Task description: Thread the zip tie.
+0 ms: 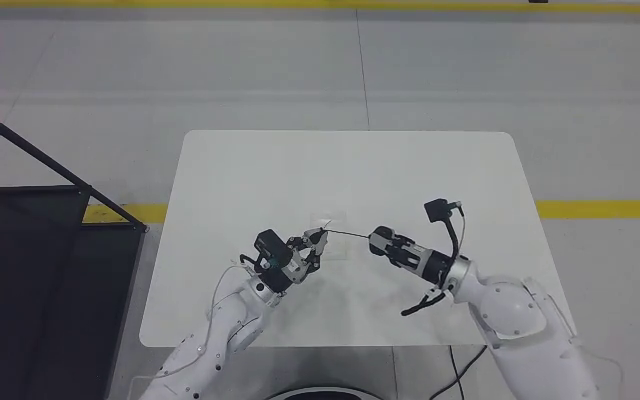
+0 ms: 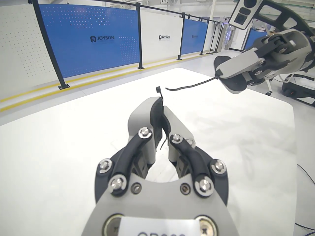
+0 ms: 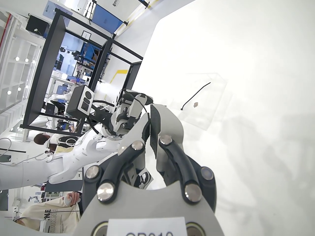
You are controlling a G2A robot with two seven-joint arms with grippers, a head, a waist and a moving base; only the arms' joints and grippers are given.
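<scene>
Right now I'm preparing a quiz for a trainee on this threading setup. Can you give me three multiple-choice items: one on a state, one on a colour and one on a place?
1. The right gripper is:
A) open and empty
B) shut on the strap
C) shut on a cable

2. The strap's colour is:
A) white
B) yellow
C) black

3. The head of the zip tie stands:
A) just beyond the fingertips of the left gripper
B) inside the right gripper
C) on the floor

Answers:
1 B: its pads are closed on the strap's end, and the free tip points away from it.
2 C: the strap shows black along its whole length.
3 A: the head pokes up past the closed left fingertips.
</scene>
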